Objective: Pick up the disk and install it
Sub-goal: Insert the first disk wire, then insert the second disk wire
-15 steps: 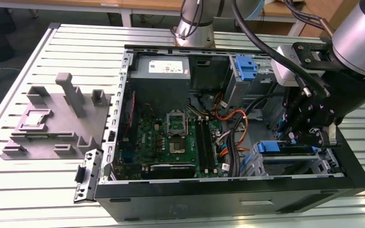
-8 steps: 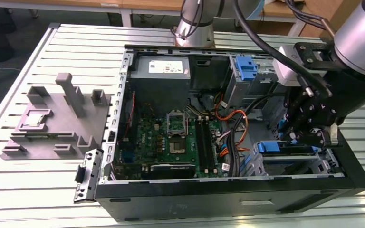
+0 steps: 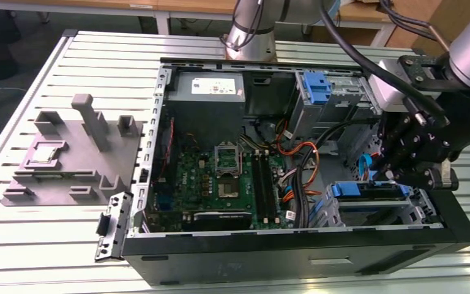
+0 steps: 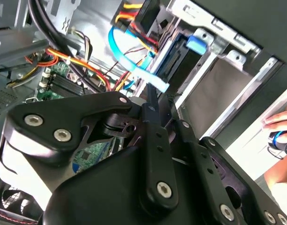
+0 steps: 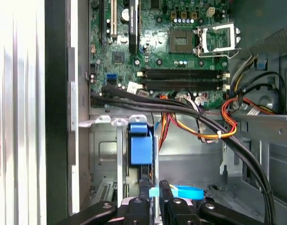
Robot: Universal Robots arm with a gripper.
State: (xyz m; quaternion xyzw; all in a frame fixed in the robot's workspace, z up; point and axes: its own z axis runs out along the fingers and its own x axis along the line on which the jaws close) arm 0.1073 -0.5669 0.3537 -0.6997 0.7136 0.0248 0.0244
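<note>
a: which step is this?

b: the install, i'd say, and late in it. the gripper is down inside the case, right over the drive bay at the corner on the exterior view's right.

a: and the disk?

b: it sits in that bay already. in the exterior view you see the disk by its blue rail, directly under the fingertips. in the first wrist view the disk shows edge-on, blue tab up, standing in the metal cage straight ahead of the gripper.

a: is the gripper gripping it?

b: the fingers look drawn close together, with only a narrow gap, and a blue cable crosses just beside them. whether they pinch the disk's edge or merely press near it, i can't tell.

a: what does the next move call for?

b: my judgement: the disk must go fully home along its rails, so any push has to be straight along the bay, not tilted. the blue cable and the orange wires lie near the path and could snag.
</note>
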